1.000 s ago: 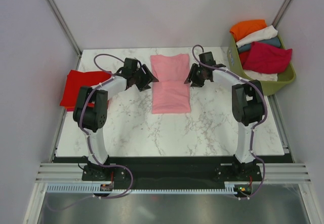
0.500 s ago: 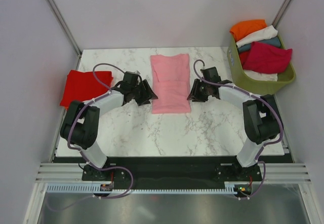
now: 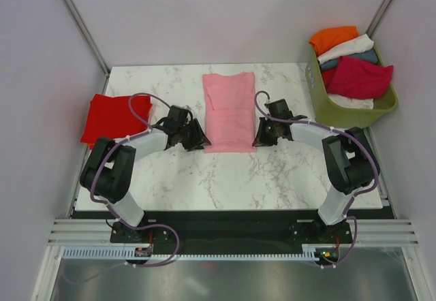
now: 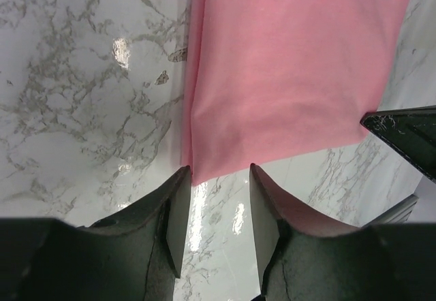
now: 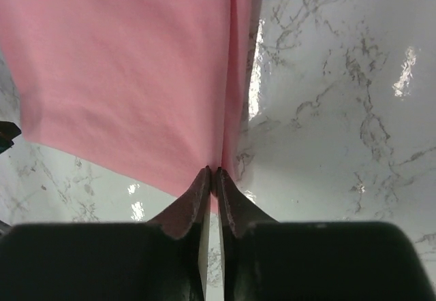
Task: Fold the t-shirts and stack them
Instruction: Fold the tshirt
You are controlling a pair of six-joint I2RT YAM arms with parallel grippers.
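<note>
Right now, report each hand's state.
Left hand: open at the pink t-shirt's near corner, not gripping.
Right hand: closed on the pink t-shirt's other near corner.

The pink t-shirt (image 4: 293, 62) is soft, matt cloth; the table (image 4: 82, 110) is glossy and marble-veined. The black fingers (image 4: 174, 219) appear to be matt plastic.

Top external: set high above and behind the arm bases (image 3: 136, 229), aimed down and forward; the whole desk (image 3: 204, 178) is taken in from afar.
Left wrist: mounted behind the left jaws and aimed along them, very close to the desk; a corner of the pink t-shirt (image 4: 293, 62) is seen just ahead of the jaws.
Right wrist: mounted likewise behind the right jaws; the opposite corner is seen at their tips.
Shared: the shirt's near edge is covered by all three views.
</note>
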